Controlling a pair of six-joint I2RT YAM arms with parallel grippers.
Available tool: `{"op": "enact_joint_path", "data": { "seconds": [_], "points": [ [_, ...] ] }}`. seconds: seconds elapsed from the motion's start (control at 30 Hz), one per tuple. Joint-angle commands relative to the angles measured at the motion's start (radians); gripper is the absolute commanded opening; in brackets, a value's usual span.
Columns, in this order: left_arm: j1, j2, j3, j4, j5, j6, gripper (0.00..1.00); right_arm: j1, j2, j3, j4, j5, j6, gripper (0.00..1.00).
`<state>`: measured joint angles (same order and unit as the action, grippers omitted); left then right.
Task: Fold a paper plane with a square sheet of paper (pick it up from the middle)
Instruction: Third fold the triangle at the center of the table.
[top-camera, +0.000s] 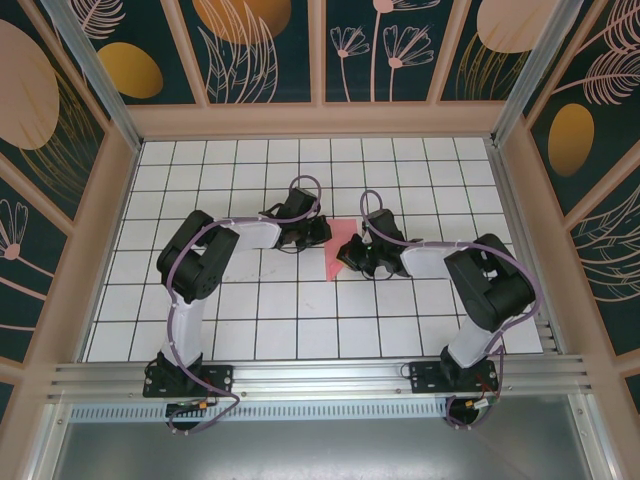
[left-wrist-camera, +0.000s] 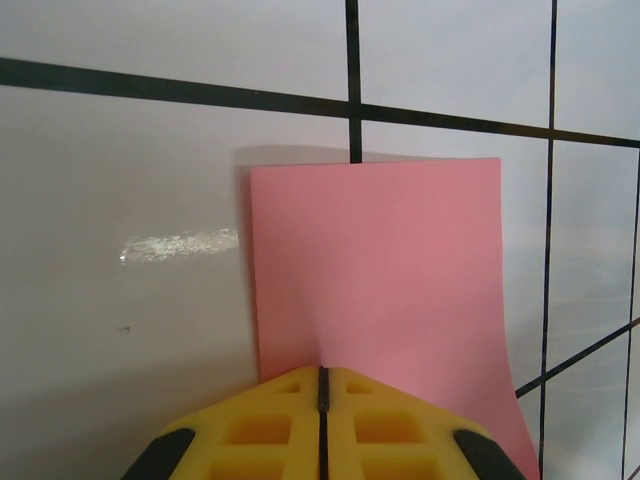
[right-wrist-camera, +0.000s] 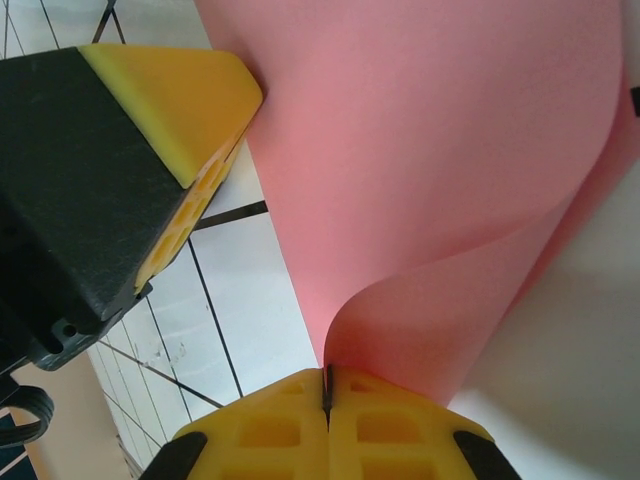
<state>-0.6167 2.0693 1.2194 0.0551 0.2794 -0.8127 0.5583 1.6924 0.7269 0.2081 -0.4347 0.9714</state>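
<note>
- The square sheet of paper (top-camera: 337, 252) is noted at the middle of the tabletop (top-camera: 250, 330), directly between the two end effectors and touching both.
- Left end effector (left-wrist-camera: 322, 376): jaws are shut and pressing down on top of the sheet, just inside its edge. The rest of the sheet is seen lying flat, straight ahead of the tips.
- Right end effector (right-wrist-camera: 327, 376): jaws are clenched on the opposite side. There the sheet is lifted and bowed into a soft curl above the tabletop.
- In the right wrist view the left end effector (right-wrist-camera: 185, 120) is seen just beside the sheet's (right-wrist-camera: 430, 150) edge, its tip against the paper.
- Neither arm is judged nearer; the sheet is shared.
- The next move is judged to turn on carrying the curled side over toward the left-hand tips without tearing the sheet.
- Only black grid lines (left-wrist-camera: 352, 60) are noted around it; nothing is seen standing in the way.
</note>
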Motion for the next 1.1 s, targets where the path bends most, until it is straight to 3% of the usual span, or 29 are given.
{"op": "enact_joint_path", "data": {
  "seconds": [0.0, 1.07],
  "points": [
    [-0.002, 0.029, 0.006, -0.055, -0.006, 0.017, 0.1, 0.005, 0.027, 0.025, 0.042, 0.022, 0.001, 0.05],
    [-0.002, 0.045, 0.002, -0.055, 0.007, 0.023, 0.1, 0.003, 0.1, 0.055, 0.076, 0.026, -0.009, 0.05]
  ]
}}
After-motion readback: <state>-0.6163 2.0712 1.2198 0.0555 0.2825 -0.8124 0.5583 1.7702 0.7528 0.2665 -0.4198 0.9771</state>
